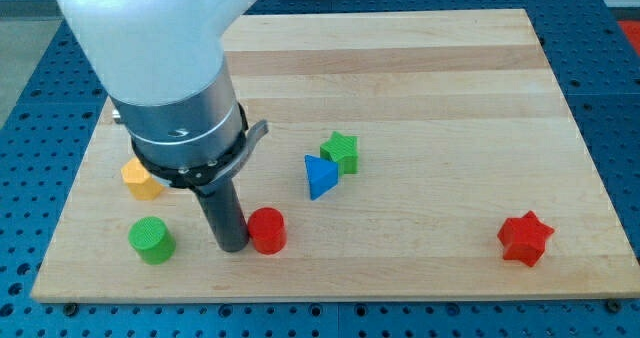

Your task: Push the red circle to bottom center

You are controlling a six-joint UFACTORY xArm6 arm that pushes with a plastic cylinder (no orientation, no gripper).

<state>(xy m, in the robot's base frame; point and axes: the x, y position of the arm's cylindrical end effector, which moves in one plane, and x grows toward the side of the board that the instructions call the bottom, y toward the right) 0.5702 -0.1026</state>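
My tip (232, 246) sits right up against the red circle (267, 230), on the side toward the view's left. So the circle lies toward the view's right from my tip. There is no pincer here, just a plain rod, so nothing can spread or pinch.

The circle is low on the surface (420, 68), a bit to the view's left of the middle. I think bottom center is a short way off to the view's right, so a push that way looks right. A green circle (151, 239) sits on the tip's other side, near it.
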